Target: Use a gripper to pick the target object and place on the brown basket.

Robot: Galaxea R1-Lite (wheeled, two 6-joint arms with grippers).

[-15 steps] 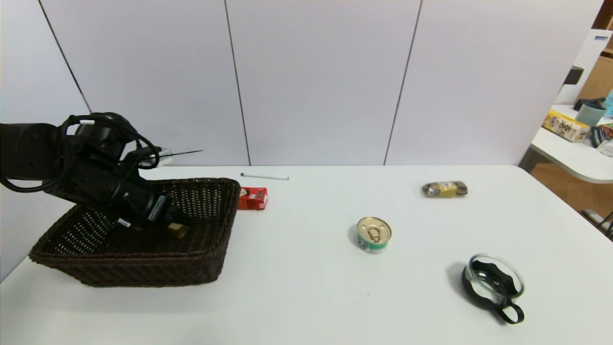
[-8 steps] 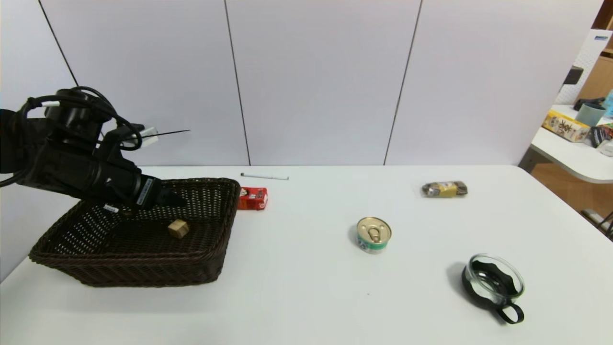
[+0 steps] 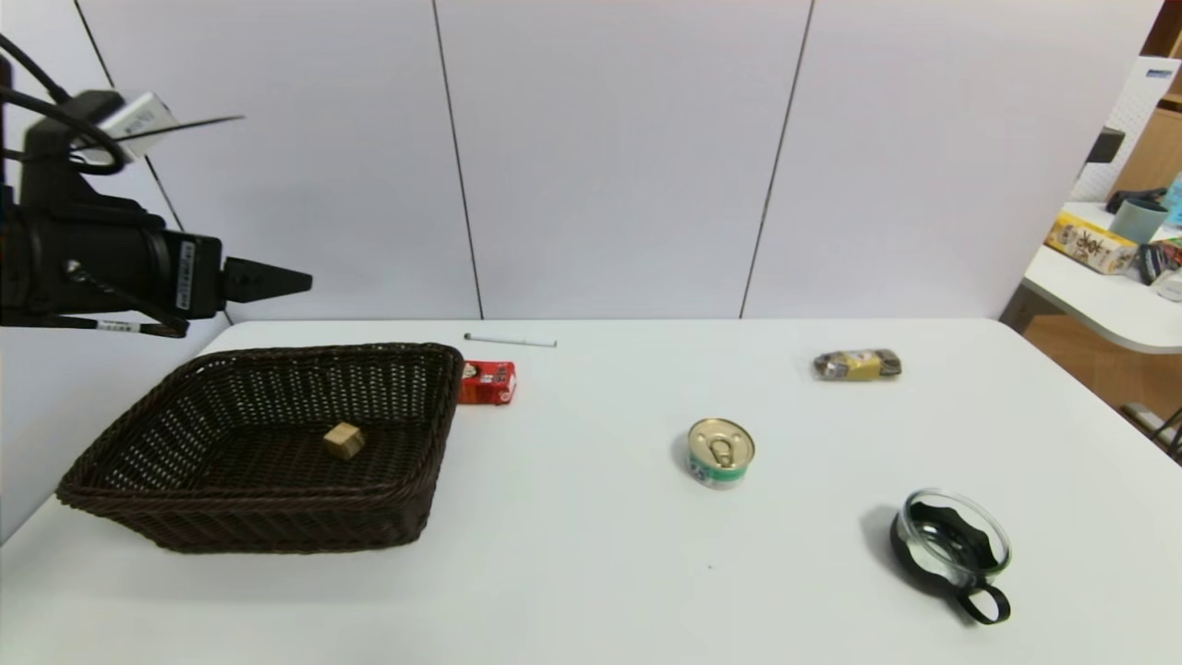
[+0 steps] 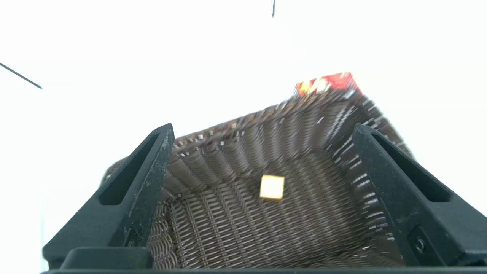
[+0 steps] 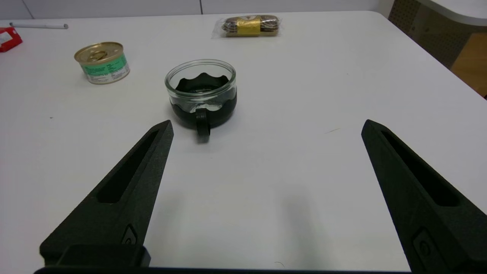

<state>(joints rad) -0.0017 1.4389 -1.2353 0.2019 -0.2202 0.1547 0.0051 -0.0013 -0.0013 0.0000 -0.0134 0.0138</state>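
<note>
The light-tan wooden cube (image 3: 343, 440) lies loose on the floor of the brown basket (image 3: 129, 441) at the table's left; it also shows in the left wrist view (image 4: 272, 187) inside the basket (image 4: 213, 228). My left gripper (image 3: 300, 279) is high above the basket's far left edge, open and empty, well clear of the cube; in its own wrist view the gripper (image 4: 264, 131) has its jaws wide apart. My right gripper (image 5: 266, 127) is open and empty over bare table near the front right, out of the head view.
A red packet (image 3: 488, 381) lies against the basket's far right corner, a white pen (image 3: 510, 340) behind it. A gold-lidded can (image 3: 720, 452) stands mid-table, a wrapped snack (image 3: 857, 364) far right, a glass cup with black holder (image 3: 951, 550) front right.
My left gripper has risen out of the basket and drawn back to the left, leaving the cube lying on the basket floor. Nothing else moved.
</note>
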